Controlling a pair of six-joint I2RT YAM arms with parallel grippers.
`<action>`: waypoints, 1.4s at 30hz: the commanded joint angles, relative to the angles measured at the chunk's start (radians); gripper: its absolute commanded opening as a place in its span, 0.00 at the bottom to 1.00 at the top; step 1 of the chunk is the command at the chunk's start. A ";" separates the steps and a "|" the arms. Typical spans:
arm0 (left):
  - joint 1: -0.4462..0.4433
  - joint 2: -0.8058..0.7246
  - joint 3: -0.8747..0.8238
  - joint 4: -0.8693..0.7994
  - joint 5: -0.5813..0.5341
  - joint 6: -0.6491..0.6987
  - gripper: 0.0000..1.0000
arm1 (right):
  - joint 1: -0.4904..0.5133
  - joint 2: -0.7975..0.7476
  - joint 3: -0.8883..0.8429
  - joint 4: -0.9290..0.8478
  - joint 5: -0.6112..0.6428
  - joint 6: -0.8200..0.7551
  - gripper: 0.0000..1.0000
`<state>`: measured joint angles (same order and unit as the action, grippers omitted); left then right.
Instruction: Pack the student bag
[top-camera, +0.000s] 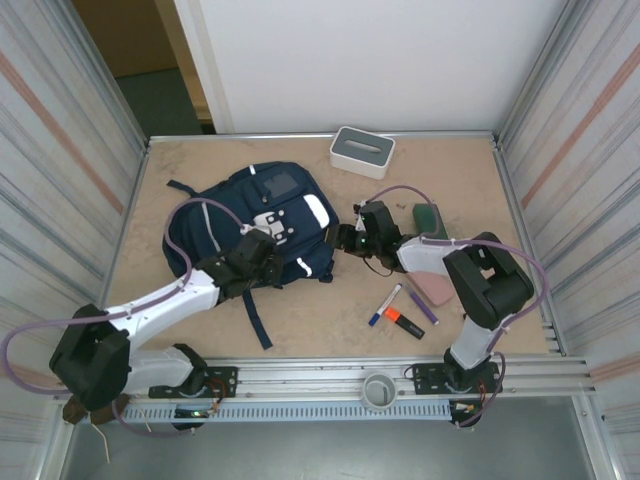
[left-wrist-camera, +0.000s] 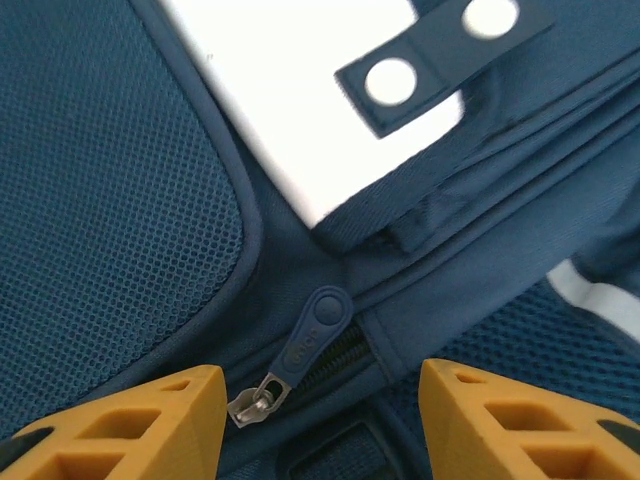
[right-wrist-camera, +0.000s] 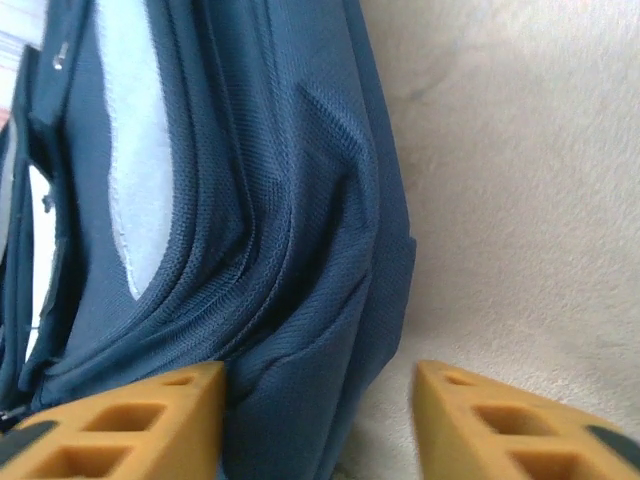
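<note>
Your student bag (top-camera: 255, 225) lies flat, front face up, on the left-centre of the table (top-camera: 320, 325). Its long axis runs near to far, with the top end toward the far wall and leaning slightly left, and a dark strap (top-camera: 255, 320) trails off its near end toward the arm bases. Your left gripper (top-camera: 262, 245) hangs over the bag's front. In the left wrist view its jaws (left-wrist-camera: 320, 420) are spread, and the zipper pull (left-wrist-camera: 305, 345) lies between the fingertips, touched by neither. Your right gripper (top-camera: 340, 240) sits at the bag's right edge. In the right wrist view its jaws (right-wrist-camera: 320, 420) are also spread: the bag's side fabric bulges into the gap against the left finger (right-wrist-camera: 150, 425), while the right finger sits over bare table, clear of the cloth. You have open tabletop along the near side between the bag and the rail, and in the far-left corner. The bag's left edge lies near the left wall without touching it. To the right it is crowded: a blue marker (top-camera: 385, 305), an orange highlighter (top-camera: 405, 323), a pink block (top-camera: 432, 288) and a green block (top-camera: 430, 217). A white-grey box (top-camera: 362, 152) stands at the far edge, apart from the bag.
</note>
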<state>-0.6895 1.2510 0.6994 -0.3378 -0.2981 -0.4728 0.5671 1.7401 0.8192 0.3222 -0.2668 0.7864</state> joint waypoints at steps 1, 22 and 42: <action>0.002 0.052 0.046 -0.022 -0.051 -0.012 0.52 | 0.005 0.024 0.001 0.010 -0.025 -0.002 0.29; 0.004 0.219 0.183 0.016 -0.064 0.133 0.52 | 0.092 -0.178 -0.214 0.006 0.149 0.020 0.00; 0.020 0.319 0.238 0.029 -0.111 0.161 0.29 | 0.054 -0.145 -0.206 -0.017 0.103 -0.035 0.00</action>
<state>-0.6827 1.5654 0.9146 -0.3531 -0.3691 -0.3340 0.6285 1.5723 0.6128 0.3843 -0.1352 0.7998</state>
